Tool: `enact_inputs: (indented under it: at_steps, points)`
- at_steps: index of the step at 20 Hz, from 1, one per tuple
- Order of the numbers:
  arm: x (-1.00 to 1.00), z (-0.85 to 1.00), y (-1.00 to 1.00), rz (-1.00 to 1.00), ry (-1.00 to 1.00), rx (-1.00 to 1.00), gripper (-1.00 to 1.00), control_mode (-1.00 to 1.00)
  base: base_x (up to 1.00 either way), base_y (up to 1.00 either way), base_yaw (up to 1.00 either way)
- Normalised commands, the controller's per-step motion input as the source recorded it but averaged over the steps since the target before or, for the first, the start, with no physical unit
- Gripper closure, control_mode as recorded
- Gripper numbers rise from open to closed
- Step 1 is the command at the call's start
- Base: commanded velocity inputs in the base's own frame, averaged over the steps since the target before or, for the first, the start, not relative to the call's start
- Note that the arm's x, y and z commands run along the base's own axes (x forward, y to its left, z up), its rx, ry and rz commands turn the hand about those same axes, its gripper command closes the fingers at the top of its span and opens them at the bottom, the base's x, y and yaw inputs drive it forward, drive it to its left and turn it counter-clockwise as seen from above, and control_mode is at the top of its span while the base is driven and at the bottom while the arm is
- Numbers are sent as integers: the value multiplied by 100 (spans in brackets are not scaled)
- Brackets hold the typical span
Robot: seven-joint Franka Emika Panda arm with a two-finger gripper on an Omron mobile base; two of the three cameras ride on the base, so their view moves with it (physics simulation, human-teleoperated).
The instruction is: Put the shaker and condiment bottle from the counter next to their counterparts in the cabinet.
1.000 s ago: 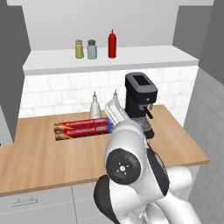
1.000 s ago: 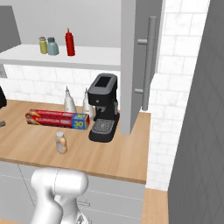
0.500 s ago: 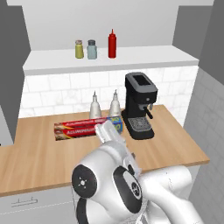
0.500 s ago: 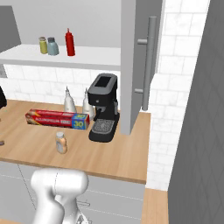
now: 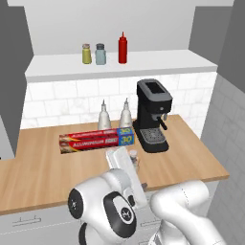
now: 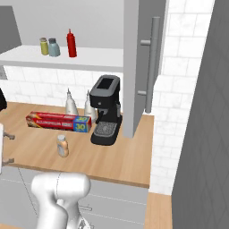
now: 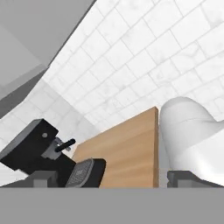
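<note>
The olive shaker (image 5: 86, 53) (image 6: 44, 46) stands on the cabinet shelf (image 5: 158, 61) (image 6: 98, 56), touching-close to the pale grey-blue shaker (image 5: 100, 54) (image 6: 54, 47). The red squeeze bottle (image 5: 123, 48) (image 6: 71, 43) stands to their right. The stubby tan condiment bottle (image 6: 62, 146) stands upright on the wooden counter in front of the foil box; my white hand half hides the bottle (image 5: 135, 160) in the left base view. My gripper (image 6: 10, 148) (image 7: 116, 180) hangs low over the counter, left of the bottle and apart from it, open and holding nothing.
A black coffee machine (image 5: 153, 117) (image 6: 106, 109) (image 7: 39, 153) stands right of the bottle. A red and blue foil box (image 5: 95, 140) (image 6: 58, 121) lies behind it, with two silvery cone bottles (image 5: 115, 117) at the wall. A grey cabinet door with a handle (image 6: 150, 67) hangs open.
My arm has swung and the hand has sunk from above the foil box toward the counter's near side, entering the right base view. The condiment bottle and shelf items have not moved.
</note>
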Motion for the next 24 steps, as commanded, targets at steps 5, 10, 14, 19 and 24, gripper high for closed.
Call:
enact_inputs:
  at_steps: [5,10,14,19,24]
  points:
    - [45,-2,-15,-22,13,0,-100,-100,0,0,0]
    - [51,-5,11,-15,15,-4,-100,-100,0,0,0]
    - [30,-27,17,-5,14,-11,-100,-100,0,0,0]
    - [42,-18,0,-6,4,-1,-100,-100,0,0,0]
    - [18,-25,1,-6,5,-1,-100,-100,0,0,0]
